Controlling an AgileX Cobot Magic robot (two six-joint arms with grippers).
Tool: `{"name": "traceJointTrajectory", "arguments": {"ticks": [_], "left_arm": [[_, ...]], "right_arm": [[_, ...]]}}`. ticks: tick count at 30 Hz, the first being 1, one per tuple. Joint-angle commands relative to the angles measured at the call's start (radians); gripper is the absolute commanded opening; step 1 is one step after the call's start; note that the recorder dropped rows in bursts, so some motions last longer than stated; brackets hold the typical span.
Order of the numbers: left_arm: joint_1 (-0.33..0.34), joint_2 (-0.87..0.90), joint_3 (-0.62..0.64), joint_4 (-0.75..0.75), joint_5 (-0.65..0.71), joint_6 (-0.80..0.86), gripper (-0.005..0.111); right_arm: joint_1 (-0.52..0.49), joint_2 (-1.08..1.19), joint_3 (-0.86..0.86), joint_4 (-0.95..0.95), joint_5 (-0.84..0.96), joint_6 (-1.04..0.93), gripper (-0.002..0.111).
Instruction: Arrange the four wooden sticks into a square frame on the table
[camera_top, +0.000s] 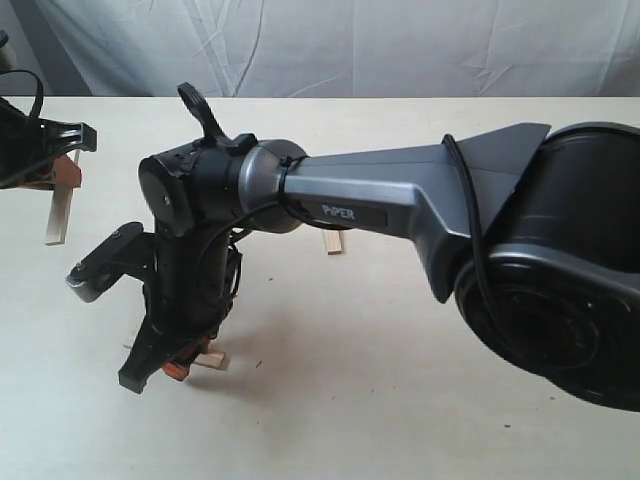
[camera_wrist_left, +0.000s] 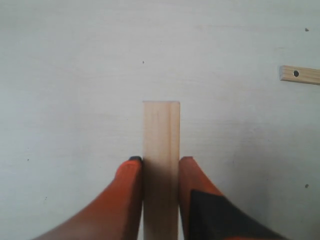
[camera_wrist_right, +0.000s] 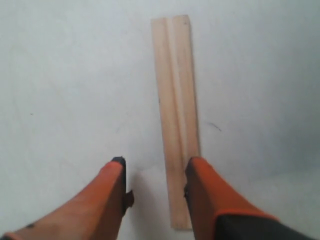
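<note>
Two arms show in the exterior view. At the far left edge, the left gripper (camera_top: 65, 172) grasps a pale wooden stick (camera_top: 57, 215), whose free end points toward the near side. The right arm (camera_top: 400, 200) stretches across the middle to the left. Its right gripper (camera_top: 160, 372) points down at the table (camera_top: 400, 420) near the front. A second stick (camera_top: 212, 360) peeks out beside its tips, low at the surface. A short stick end (camera_top: 333, 243) shows under the arm, in the middle of the table. A white cloth (camera_top: 350, 40) hangs at the far side.

In the left wrist view, the left gripper (camera_wrist_left: 160, 162) is clenched on the pale wooden stick (camera_wrist_left: 161, 130), with both orange fingers (camera_wrist_left: 131, 185) pressed against its long edges. A stick with a hole (camera_wrist_left: 300, 75) lies flat on the table (camera_wrist_left: 75, 75), well apart from it.

In the right wrist view, the right gripper (camera_wrist_right: 155, 165) stands released, its orange fingers (camera_wrist_right: 112, 195) spread. A pale strip (camera_wrist_right: 175, 100) lies flat on the table (camera_wrist_right: 75, 75) between them, close against one finger and clear of the other. A line runs along its length, so I cannot tell whether it is one stick or two side by side.
</note>
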Motion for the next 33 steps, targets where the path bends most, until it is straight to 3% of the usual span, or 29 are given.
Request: {"name": "traceJointTrajectory", "arguments": {"ticks": [1,33], "left_arm": [[-0.010,0.004,-0.006,-0.004,-0.007,-0.001,0.000],[-0.010,0.004,-0.006,-0.004,-0.007,-0.001,0.000]], "right_arm": [[-0.004,-0.041,0.004,-0.005,-0.021,0.001,0.040],[-0.004,0.009,0.004,-0.051,-0.041,0.024,0.040]]}}
